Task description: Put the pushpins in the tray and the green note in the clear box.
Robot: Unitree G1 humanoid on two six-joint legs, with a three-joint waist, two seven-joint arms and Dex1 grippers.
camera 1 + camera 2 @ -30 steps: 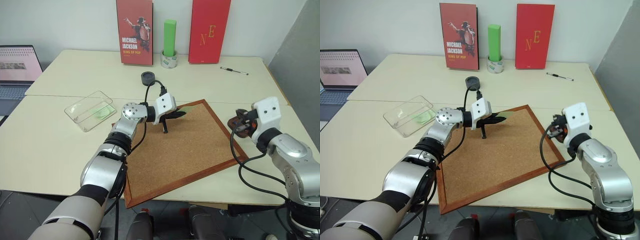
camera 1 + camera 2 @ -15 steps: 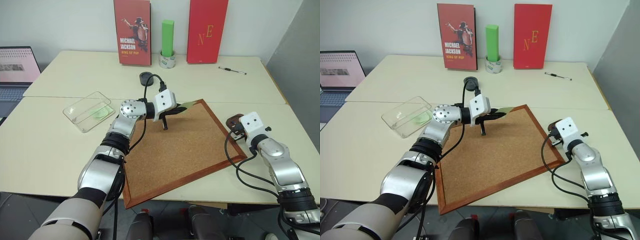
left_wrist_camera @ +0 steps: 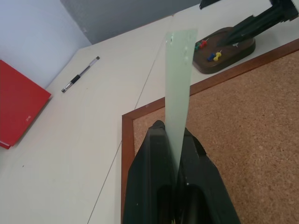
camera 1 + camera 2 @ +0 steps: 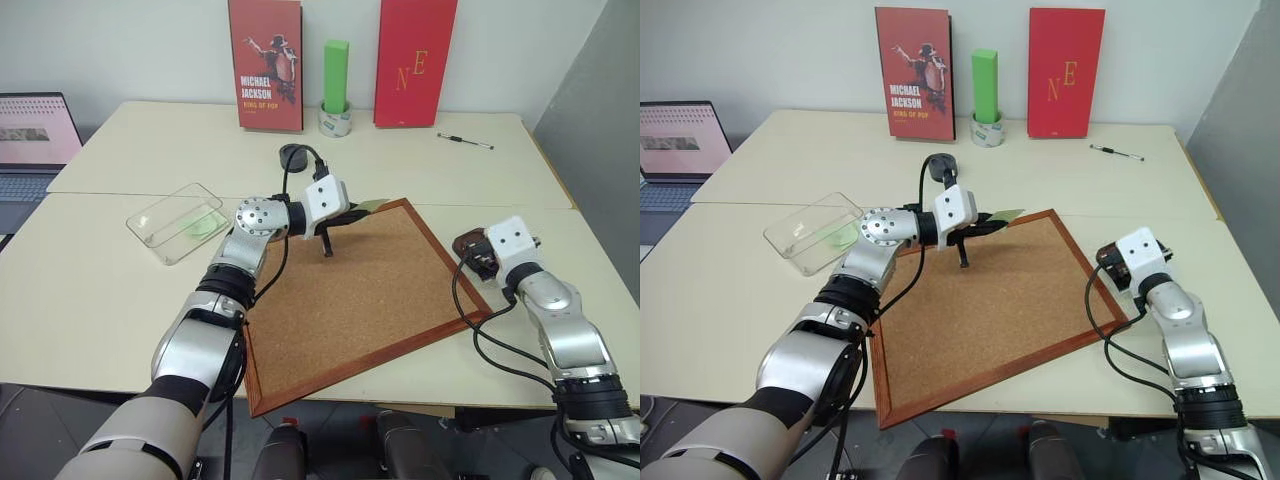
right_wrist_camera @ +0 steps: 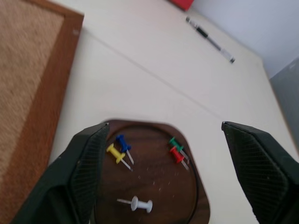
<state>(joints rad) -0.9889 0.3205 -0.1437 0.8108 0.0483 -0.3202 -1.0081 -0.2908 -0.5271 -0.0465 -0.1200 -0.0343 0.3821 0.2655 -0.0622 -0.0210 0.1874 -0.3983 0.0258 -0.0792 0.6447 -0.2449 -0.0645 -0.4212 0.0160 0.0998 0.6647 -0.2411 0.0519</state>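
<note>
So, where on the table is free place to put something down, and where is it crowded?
Free: the tabletop between the clear box and the upright red book, and between the pen and the corkboard. Crowded: around the tray with the right gripper over it, and the corkboard's far corner, where the left gripper holds the green note.

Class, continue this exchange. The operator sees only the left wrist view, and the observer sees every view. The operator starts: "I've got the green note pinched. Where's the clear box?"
Observer: The clear box is on the table, left of the corkboard.
Operator: Is it empty?
Observer: No, a pale green thing lies in it.
Operator: I see a few pins in the tray. How many are there?
Observer: Five pins: blue, yellow, green, red and white. They lie in the tray, with the right gripper open over it.
</note>
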